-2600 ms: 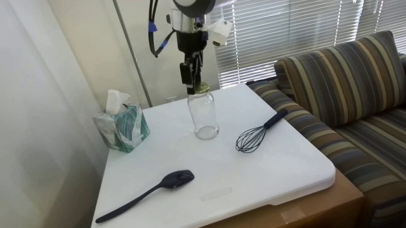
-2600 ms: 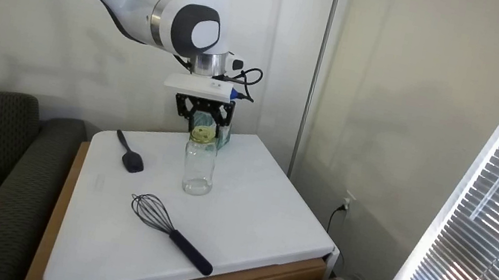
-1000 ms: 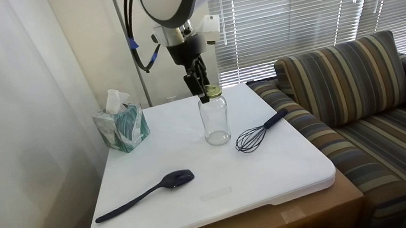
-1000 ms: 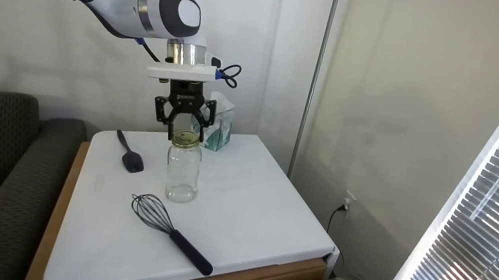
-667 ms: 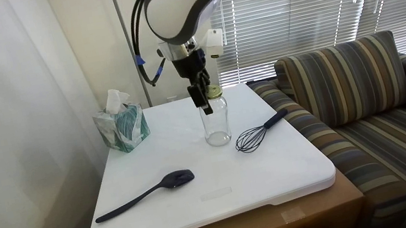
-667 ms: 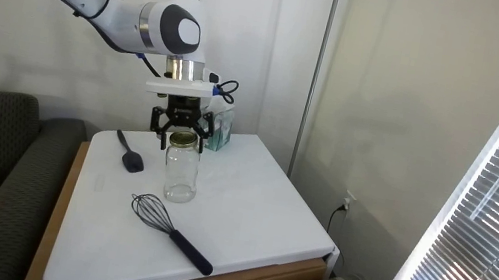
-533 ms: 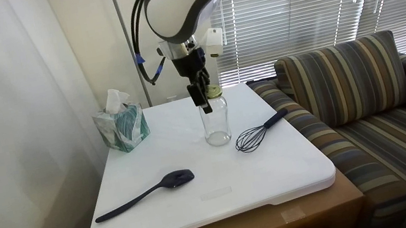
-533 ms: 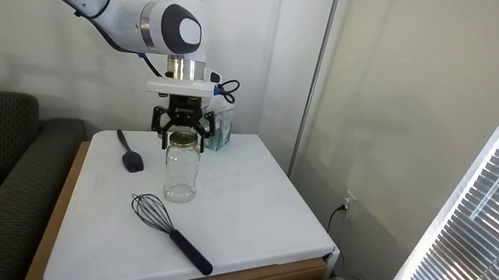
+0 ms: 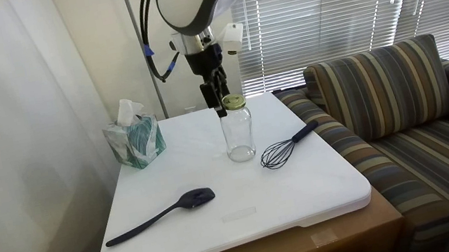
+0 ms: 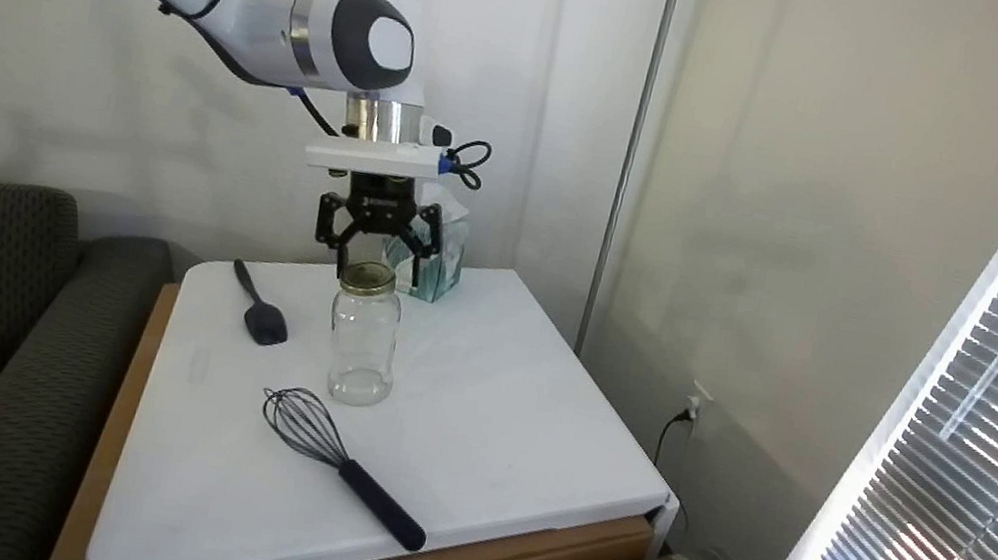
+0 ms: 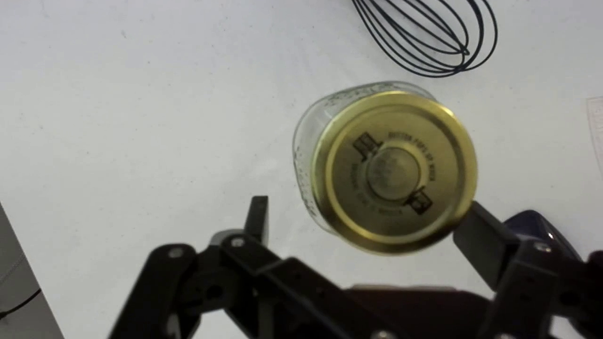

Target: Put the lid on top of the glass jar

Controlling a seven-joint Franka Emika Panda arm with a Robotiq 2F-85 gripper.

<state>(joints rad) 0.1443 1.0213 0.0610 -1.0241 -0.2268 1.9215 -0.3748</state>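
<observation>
The glass jar (image 9: 238,135), clear and upright, stands on the white table in both exterior views. The gold lid (image 11: 395,174) sits flat across its mouth; in the wrist view the jar's glass shows past the lid's upper left edge. My gripper (image 10: 378,278) is open, its fingers spread wider than the lid at about lid height. In the wrist view, bare table shows between one finger (image 11: 256,219) and the lid. The other finger (image 11: 485,245) lines up with the lid's rim; whether it touches, I cannot tell.
A black whisk (image 9: 278,153) lies close beside the jar. The black spoon (image 9: 193,198) is farther off on the white table (image 9: 295,210). Behind the gripper stands a teal-and-white tissue box (image 9: 137,143). A striped armchair (image 9: 380,94) adjoins the table's edge.
The jar with its lid has shifted a little toward the whisk. My gripper's fingers have spread wider; it came down around the jar's top, then rose slightly. The lid stayed on the jar.
</observation>
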